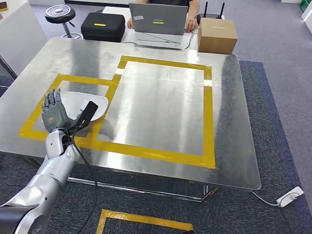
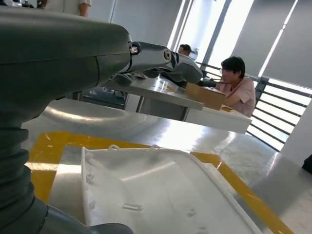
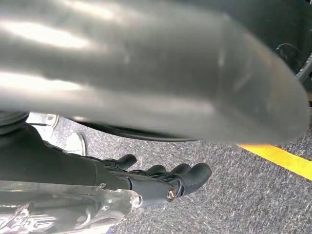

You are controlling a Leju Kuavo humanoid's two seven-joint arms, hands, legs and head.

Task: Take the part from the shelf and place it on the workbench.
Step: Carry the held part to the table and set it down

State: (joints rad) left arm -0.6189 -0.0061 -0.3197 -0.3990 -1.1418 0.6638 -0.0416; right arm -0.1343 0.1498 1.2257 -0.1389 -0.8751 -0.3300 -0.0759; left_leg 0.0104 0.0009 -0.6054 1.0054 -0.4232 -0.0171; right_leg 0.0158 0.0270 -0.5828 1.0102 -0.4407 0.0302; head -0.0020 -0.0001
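The white plastic part (image 1: 85, 105) already lies on the workbench (image 1: 165, 112) near its left edge — left hand (image 1: 53, 113) spread wide above it, holding nothing; only withdrawal seems left.

Grey carpet floor (image 1: 272, 122), black stool (image 1: 60, 13), bright slatted windows (image 2: 283, 97) behind.

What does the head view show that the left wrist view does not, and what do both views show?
Head view alone: the larger yellow tape square, a grey laptop, a black case, a round stool and a white power strip on the carpet.

Left wrist view alone: the ribbed inner side of the white part and the bright windows behind.

Both: the left hand, the white part, the metal workbench, the cardboard box and a seated person.
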